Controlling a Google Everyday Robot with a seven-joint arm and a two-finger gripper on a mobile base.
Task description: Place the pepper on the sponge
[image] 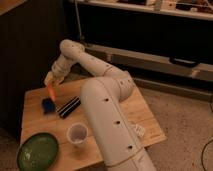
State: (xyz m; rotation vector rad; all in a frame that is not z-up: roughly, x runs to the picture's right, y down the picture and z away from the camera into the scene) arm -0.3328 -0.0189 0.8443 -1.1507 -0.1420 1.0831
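1. As I read the scene from the near edge of the desk (150, 132), a green plate (37, 152) and a pale cup (77, 133) sit closest to me, with the arm's white body rising beside them.
2. Beyond them a black striped bar (69, 106) lies slantwise. The sponge (48, 105) sits just beside it on the view's left, flat on the wood with nothing on it.
3. Above the sponge hangs the end effector (52, 83), closed on the pepper (51, 91). The pepper's long axis is near upright, with its tip close over the sponge but, as far as I can judge, not touching.
4. So the sponge lies almost straight below the pepper. I judge that a short descent is needed before letting go, and that the slim pepper could roll off so small a block.
5. Farthest back are dark shelving and a speckled floor.
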